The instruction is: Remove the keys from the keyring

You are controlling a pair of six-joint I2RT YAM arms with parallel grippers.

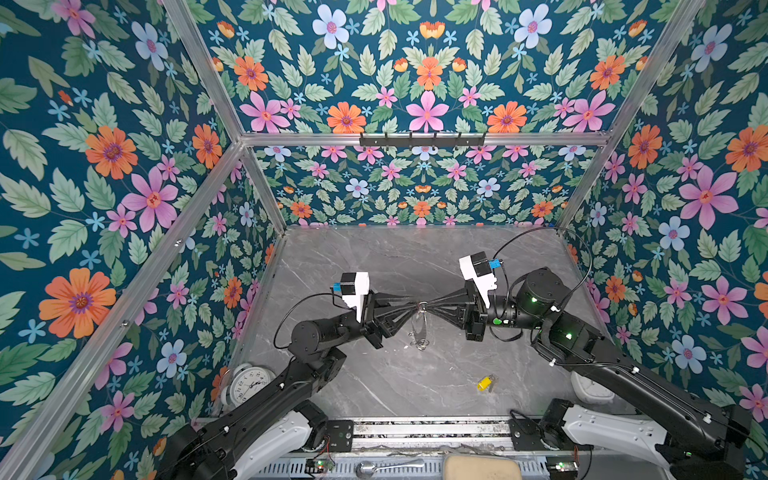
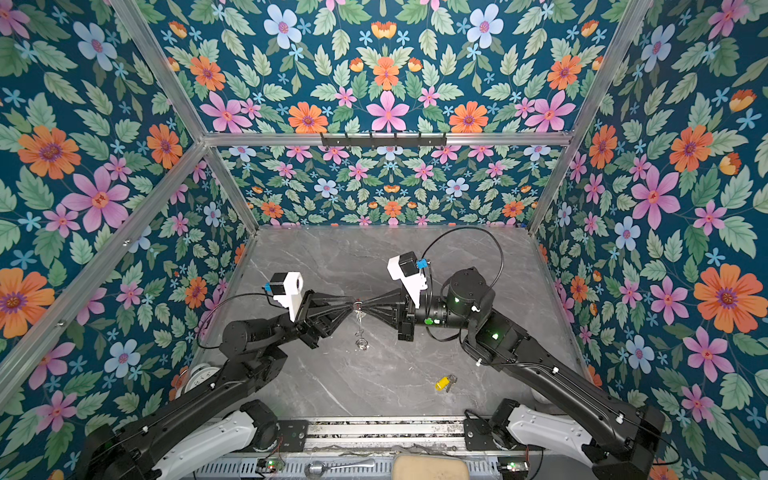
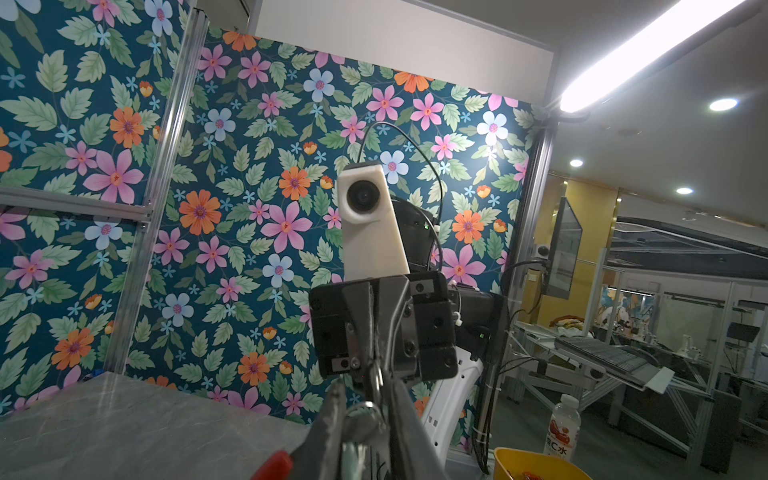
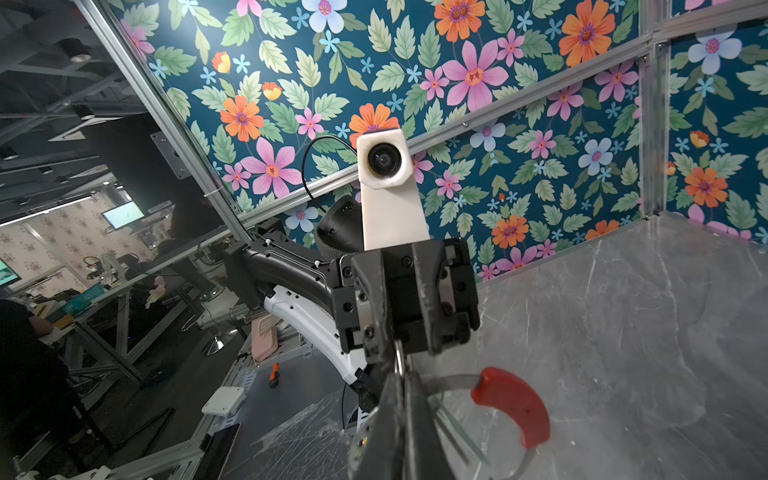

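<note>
The keyring [image 1: 424,329] hangs above the middle of the table, a thin grey hoop with small split rings bunched at its low end [image 2: 362,344]. Both grippers meet at its top. My right gripper [image 4: 401,374] is shut on a small split ring [image 4: 399,355]. The red sleeve [image 4: 515,407] and a pale tag [image 4: 459,432] hang beside it. My left gripper [image 3: 362,397] has its fingers a little apart, with a small ring [image 3: 363,419] in the gap. One of the keys, with a yellow tag [image 1: 484,382], lies loose on the table at the front right.
A white alarm clock [image 1: 249,384] lies at the table's front left under the left arm. A white object [image 1: 590,388] sits under the right arm. A black hook rail [image 1: 422,139] is on the back wall. A spoon [image 1: 386,467] and a beige pad [image 1: 482,467] lie past the front rail.
</note>
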